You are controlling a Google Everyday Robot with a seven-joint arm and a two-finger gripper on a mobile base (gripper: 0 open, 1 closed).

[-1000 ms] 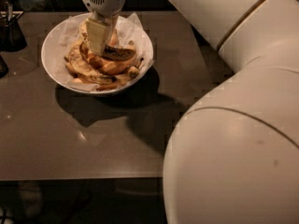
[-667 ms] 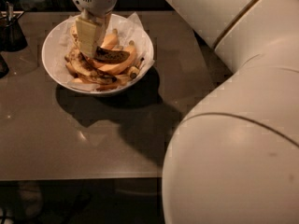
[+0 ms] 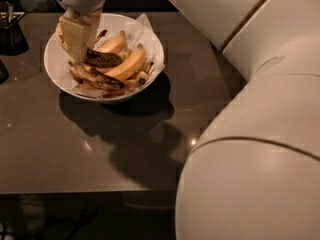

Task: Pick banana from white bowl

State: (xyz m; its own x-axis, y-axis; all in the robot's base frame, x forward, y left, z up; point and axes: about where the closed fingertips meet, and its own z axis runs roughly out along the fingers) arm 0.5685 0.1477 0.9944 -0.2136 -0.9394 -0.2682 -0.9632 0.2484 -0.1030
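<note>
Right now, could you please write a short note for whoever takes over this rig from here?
Gripper: over the left side of the white bowl, its tip at the left end of the banana; it has a grip on the banana.
Things: the banana is within the bowl's rim, on top of the plumper yellow bananas; the bowl stands on the table.
Done: the gripper is at the banana.
Left: lift the banana clear of the bowl.
</note>
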